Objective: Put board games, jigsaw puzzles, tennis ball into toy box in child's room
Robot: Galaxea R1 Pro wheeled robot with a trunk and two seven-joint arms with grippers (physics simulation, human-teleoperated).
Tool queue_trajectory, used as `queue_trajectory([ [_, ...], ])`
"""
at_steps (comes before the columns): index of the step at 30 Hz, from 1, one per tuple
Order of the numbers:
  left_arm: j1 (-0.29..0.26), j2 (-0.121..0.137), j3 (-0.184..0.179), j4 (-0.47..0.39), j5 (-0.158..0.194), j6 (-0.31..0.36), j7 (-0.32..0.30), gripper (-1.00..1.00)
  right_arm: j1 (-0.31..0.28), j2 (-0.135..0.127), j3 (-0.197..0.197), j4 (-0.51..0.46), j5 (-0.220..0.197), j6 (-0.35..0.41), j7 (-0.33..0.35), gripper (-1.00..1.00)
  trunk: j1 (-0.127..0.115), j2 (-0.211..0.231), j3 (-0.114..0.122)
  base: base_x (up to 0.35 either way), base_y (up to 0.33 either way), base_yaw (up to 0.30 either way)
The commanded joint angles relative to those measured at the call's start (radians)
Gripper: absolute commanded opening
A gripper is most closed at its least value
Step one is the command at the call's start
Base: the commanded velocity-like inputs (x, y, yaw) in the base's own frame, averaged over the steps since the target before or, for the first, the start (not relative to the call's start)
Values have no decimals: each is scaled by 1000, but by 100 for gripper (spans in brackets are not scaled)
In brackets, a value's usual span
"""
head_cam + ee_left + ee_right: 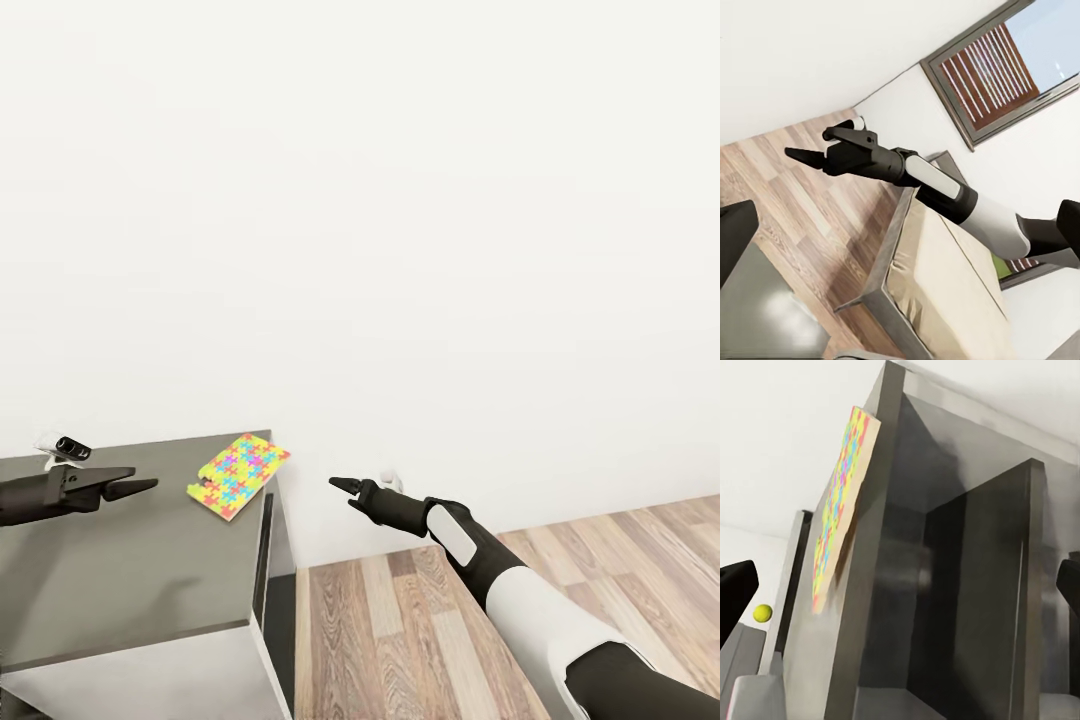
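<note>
You're lining up on the jigsaw puzzle [239,474] at the table's [120,580] far corner; left gripper [140,487] looks open and empty.

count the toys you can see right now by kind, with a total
jigsaw puzzle: 1, on the grey table, overhanging its edge
tennis ball: 1, small and yellow, seen from the right wrist
board games: 0
total: 2
</note>
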State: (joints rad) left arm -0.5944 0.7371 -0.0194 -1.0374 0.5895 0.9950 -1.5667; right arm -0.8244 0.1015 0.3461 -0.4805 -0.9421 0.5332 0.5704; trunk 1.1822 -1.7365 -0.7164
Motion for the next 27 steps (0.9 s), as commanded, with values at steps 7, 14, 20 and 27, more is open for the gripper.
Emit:
queue_trajectory([
  [7,-1,1,-2,0,1,10,-4,100,-1,0,2,0,-6,2,2,100,0,-1,-4,38,67,0],
  [14,-1,1,-2,0,1,10,-4,100,-1,0,2,0,-6,1,2,100,0,-1,-4,26,11,40],
  [20,-1,1,-2,0,1,11,-4,100,-1,0,2,0,-6,1,2,100,0,-1,-4,108,1,177],
  [27,-1,1,-2,0,2,10,-4,100,-1,0,2,0,-6,1,2,100,0,-1,-6,28,0,209],
])
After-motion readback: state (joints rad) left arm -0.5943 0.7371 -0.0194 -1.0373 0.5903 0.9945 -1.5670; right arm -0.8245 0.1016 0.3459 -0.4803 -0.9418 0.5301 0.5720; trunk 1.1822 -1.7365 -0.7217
